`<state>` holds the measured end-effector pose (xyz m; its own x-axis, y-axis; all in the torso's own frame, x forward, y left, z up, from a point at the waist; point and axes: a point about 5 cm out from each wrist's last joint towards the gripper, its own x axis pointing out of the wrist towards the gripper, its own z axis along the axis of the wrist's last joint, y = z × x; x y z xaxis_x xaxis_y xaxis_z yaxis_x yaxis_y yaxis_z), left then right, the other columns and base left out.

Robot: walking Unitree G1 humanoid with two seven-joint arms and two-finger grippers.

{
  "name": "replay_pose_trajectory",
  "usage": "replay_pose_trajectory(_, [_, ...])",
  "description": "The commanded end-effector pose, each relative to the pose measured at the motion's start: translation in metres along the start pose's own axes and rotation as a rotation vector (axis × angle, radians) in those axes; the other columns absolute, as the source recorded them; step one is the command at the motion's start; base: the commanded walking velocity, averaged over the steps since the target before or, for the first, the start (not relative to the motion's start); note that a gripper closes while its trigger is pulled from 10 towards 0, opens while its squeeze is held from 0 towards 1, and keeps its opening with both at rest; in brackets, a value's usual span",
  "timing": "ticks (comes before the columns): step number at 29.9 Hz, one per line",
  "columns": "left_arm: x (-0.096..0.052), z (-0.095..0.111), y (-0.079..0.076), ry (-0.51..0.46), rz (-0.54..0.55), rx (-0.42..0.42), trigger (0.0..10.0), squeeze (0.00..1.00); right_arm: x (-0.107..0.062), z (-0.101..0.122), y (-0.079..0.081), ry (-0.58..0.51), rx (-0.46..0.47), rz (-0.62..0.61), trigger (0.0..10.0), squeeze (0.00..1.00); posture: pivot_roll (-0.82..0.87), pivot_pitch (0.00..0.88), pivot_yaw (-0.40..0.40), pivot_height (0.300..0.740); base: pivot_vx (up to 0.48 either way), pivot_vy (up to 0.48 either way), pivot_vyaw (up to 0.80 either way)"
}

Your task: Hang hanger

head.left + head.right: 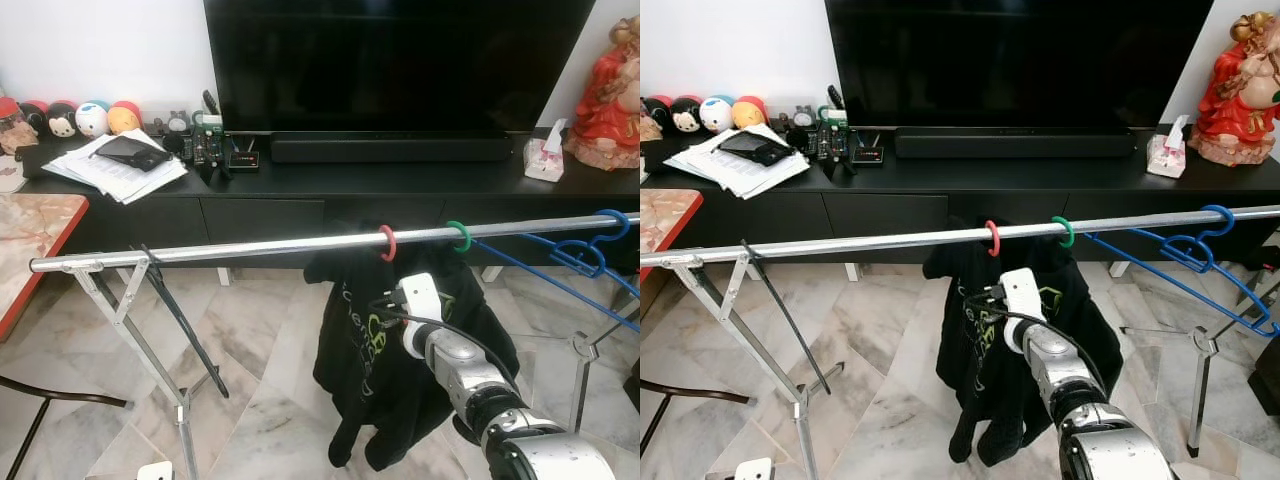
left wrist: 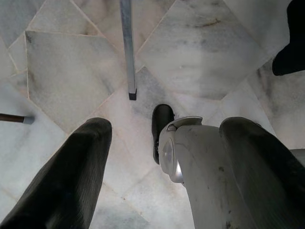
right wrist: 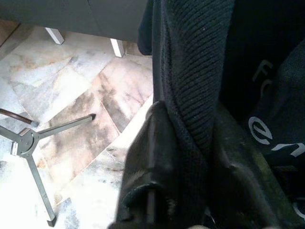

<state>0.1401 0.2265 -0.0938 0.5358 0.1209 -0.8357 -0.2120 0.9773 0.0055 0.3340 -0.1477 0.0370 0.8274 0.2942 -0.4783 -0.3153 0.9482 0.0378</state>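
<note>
A silver clothes rail (image 1: 250,246) runs across in front of the TV cabinet. A red hanger hook (image 1: 387,243) and a green hanger hook (image 1: 459,236) sit on it side by side. Below them hangs a black garment (image 1: 365,375) with green print. My right arm reaches up into it. In the right wrist view my right gripper (image 3: 190,148) is shut on a ribbed edge of the black garment (image 3: 195,71). My left gripper (image 2: 167,129) hangs low, open, pointing at the marble floor (image 2: 71,62).
Blue hangers (image 1: 585,255) hang at the rail's right end. A thin black bar (image 1: 185,325) slants down from the rail's left part. The rack's tripod legs (image 1: 150,360) stand on the floor. Behind are the black cabinet (image 1: 300,190), TV (image 1: 400,60), papers and a red figurine (image 1: 610,100).
</note>
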Motion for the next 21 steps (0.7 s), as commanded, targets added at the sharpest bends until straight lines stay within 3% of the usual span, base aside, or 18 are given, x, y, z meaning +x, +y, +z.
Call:
replay_pose_trajectory(1, [0.000,-0.004,0.000,0.024,-0.004,0.007,10.0,0.00,0.001,0.002,0.002,-0.002,0.001,0.005,0.0,0.00,-0.02,0.000,-0.038,0.740,0.000,0.000,0.00])
replay_pose_trajectory(14, [-0.001,-0.004,0.001,0.022,0.002,0.018,10.0,0.00,0.001,-0.001,0.003,-0.014,0.018,-0.019,0.0,0.00,-0.02,0.000,-0.035,0.740,0.000,0.000,0.00])
replay_pose_trajectory(21, [0.000,-0.003,0.001,0.021,0.002,0.024,10.0,0.00,-0.001,0.011,-0.002,-0.151,0.050,-0.110,0.0,0.00,-0.02,0.000,-0.033,0.740,0.000,0.000,0.00])
